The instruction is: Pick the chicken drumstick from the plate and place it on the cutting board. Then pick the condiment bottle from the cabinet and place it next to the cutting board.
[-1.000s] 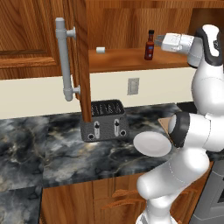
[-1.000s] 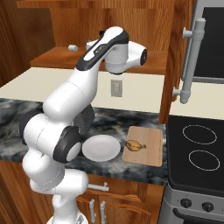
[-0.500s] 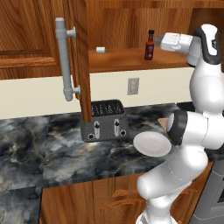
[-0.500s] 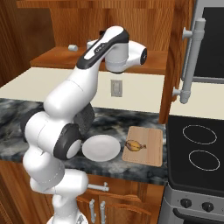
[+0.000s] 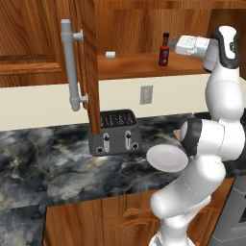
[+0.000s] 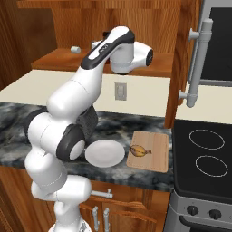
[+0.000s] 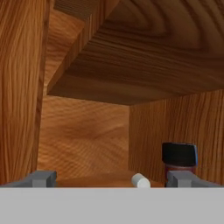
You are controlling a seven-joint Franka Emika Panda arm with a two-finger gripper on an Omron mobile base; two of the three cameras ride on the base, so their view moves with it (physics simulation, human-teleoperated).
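Right base view: we list the chicken drumstick [image 6: 139,151] lying on the cutting board [image 6: 149,151], the bare plate [image 6: 105,153] just beside it on the desk [image 6: 136,124]; left base view: condiment bottle [image 5: 164,50] upright on the cabinet [image 5: 144,29] shelf, gripper [image 5: 177,45] just beside it, jaws wide, holding nothing; a white cylinder [image 5: 110,55] stands well apart
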